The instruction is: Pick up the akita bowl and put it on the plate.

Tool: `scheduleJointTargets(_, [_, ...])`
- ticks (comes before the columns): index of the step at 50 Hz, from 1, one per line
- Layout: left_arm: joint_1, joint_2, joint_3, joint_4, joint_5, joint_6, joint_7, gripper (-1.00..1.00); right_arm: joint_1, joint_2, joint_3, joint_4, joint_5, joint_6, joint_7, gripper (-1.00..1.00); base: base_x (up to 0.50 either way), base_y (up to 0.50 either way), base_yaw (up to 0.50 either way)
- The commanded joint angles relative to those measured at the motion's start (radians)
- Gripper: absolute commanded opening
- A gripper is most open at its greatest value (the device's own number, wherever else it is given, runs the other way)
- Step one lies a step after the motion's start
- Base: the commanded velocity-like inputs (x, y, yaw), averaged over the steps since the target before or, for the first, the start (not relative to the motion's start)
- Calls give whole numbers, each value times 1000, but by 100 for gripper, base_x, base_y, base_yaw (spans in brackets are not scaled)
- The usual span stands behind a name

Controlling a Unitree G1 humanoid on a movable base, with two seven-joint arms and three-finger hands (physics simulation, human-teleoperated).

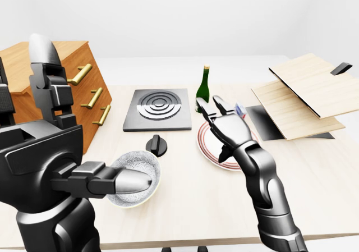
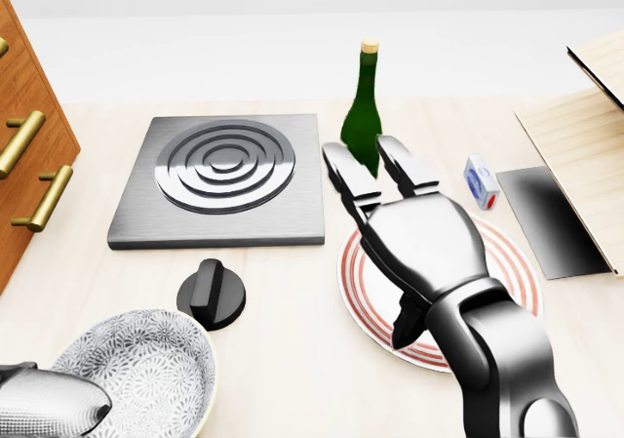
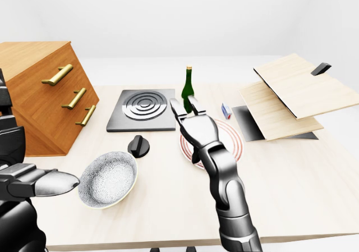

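Shows the akita bowl (image 3: 108, 179) upright, low on the left of the pale wooden table (image 3: 291, 179). Puts the left hand (image 3: 31, 183) at the left edge, one silver finger stretched out level, tip just beside the bowl's left rim. Sets the right hand (image 3: 197, 129) over the red-ringed plate (image 3: 231, 138) at centre, fingers (image 3: 180, 109) spread and pointing up the view toward a green bottle (image 3: 188, 89). Places a black knob (image 3: 138, 146) between bowl and grey hob (image 3: 142, 109). Has a wooden drawer chest (image 3: 39, 95) at far left, a small carton (image 3: 226, 110) and stacked boards (image 3: 291, 92) at right.
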Motion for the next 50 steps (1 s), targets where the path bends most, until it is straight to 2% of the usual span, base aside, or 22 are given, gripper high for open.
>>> scheduleJointTargets(1, [-5, 2, 14, 6, -17, 0, 7, 100, 63, 126, 146, -131, -56, 0, 69, 100, 0, 0, 0])
scheduleJointTargets(7, [-27, 4, 34, -1, -47, 0, 30, 100, 136, 168, 240, -158, -81, 0, 73, 100, 0, 0, 0])
scheduleJointTargets(8, [-39, -3, 57, 1, -65, 0, 45, 100, 159, 178, 271, -163, -93, 0, 66, 100, 0, 0, 0])
scheduleJointTargets(13, [-37, 14, 55, 15, -87, 0, 65, 100, 204, 185, 341, -139, -120, 0, 15, 100, 0, 0, 0])
scheduleJointTargets(16, [-47, 10, 81, 14, -122, 0, 87, 100, 234, 194, 394, -157, -141, 0, 7, 100, 0, 0, 0])
scheduleJointTargets(20, [-37, 22, 66, 26, -126, 0, 97, 100, 284, 187, 478, -168, -174, 0, -12, 100, 0, 0, 0])
scheduleJointTargets(23, [-41, 25, 71, 20, -137, 0, 105, 100, 315, 192, 524, -172, -142, 28, -14, 100, 0, 0, 0])
scheduleJointTargets(28, [-38, 30, 69, 22, -142, 0, 110, 100, 351, 166, 612, -148, -178, 52, -76, 100, 0, 0, 0])
scheduleJointTargets(40, [-42, 33, 77, 23, -158, 0, 115, 100, 383, 148, 694, -105, -153, 92, -116, 100, 0, 0, 0])
scheduleJointTargets(45, [-48, 35, 85, 13, -168, 0, 125, 100, 396, 122, 727, -58, -181, 84, -169, 100, 0, 0, 0])
scheduleJointTargets(47, [-36, 48, 63, 14, -139, 0, 117, 100, 397, 121, 732, -36, -182, 80, -188, 100, 0, 0, 0])
scheduleJointTargets(50, [-36, 38, 66, 20, -137, 0, 107, 100, 401, 123, 744, -26, -185, 84, -194, 100, 0, 0, 0])
